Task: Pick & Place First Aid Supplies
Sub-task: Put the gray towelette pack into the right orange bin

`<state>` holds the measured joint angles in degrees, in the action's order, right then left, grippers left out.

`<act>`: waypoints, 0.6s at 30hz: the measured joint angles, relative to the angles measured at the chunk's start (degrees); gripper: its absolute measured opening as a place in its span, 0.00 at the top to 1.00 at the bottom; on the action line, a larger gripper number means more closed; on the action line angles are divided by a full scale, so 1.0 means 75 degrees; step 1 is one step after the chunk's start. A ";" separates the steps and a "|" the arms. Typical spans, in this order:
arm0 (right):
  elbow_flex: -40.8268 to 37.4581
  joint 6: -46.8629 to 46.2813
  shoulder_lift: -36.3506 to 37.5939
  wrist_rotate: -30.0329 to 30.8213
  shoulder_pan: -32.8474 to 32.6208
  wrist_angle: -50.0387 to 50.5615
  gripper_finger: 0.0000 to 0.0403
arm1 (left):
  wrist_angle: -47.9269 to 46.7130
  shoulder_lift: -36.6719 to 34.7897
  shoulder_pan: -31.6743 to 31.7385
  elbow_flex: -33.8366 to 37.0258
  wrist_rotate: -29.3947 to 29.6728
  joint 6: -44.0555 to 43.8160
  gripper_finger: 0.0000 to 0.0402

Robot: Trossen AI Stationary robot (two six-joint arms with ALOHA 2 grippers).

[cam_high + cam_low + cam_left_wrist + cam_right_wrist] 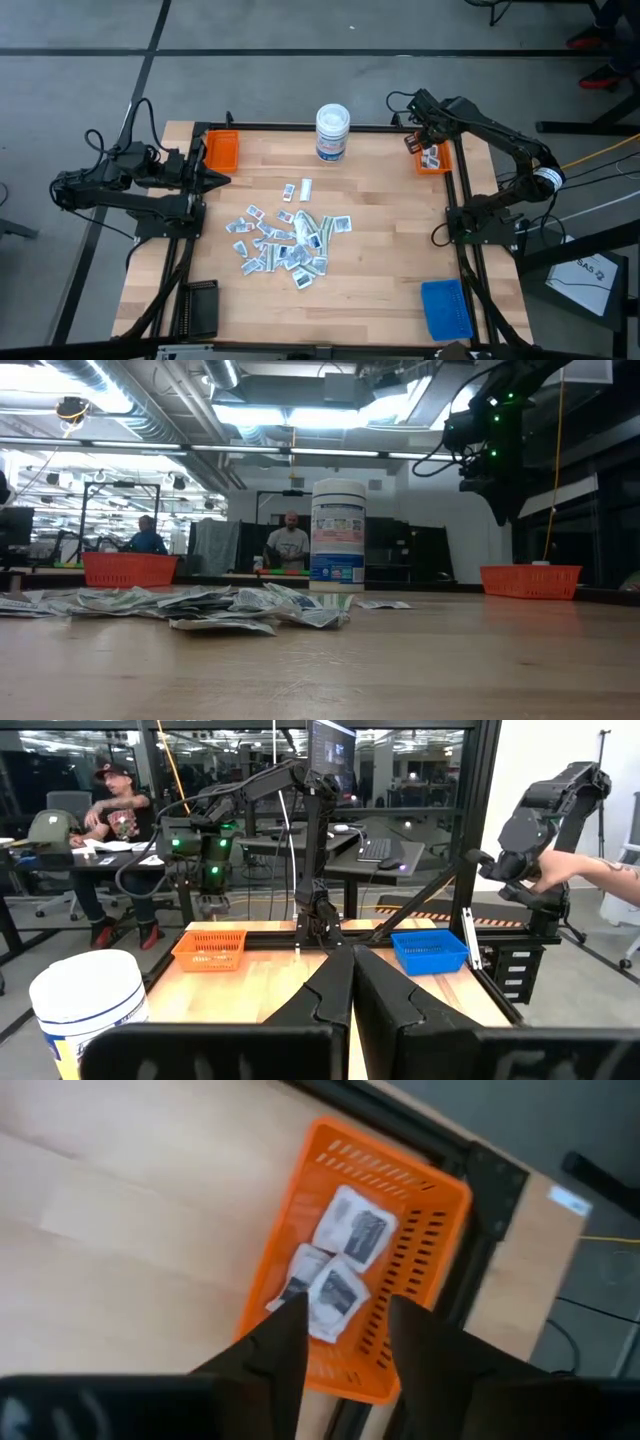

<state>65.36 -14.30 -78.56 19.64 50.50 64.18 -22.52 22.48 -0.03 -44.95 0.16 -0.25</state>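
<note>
The first aid supplies [285, 240] are small white packets with blue-grey print, lying in a loose pile at the table's middle and seen from the side in the low view [200, 605]. Three more packets [340, 1265] lie in the orange tray [433, 158] at the far right corner. My right gripper [345, 1325] hangs above that tray [420, 1180], pointing steeply down, open, with nothing between its fingers. My left gripper [222, 181] waits shut and level at the table's left edge.
A white round tub [332, 132] with a blue label stands at the far middle. A second orange tray [221, 150] sits at the far left, a blue tray [446, 308] at the near right, and a black holder [198, 308] at the near left. People sit beyond the table.
</note>
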 joint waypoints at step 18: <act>0.0000 -0.0067 -0.0003 -0.0383 -0.1444 -0.0633 0.62 | 0.0001 0.0000 0.0001 0.0000 0.0000 0.0000 0.99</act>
<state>65.36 -14.80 -78.59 16.77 39.67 59.43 -22.51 22.48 -0.02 -44.95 0.16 -0.25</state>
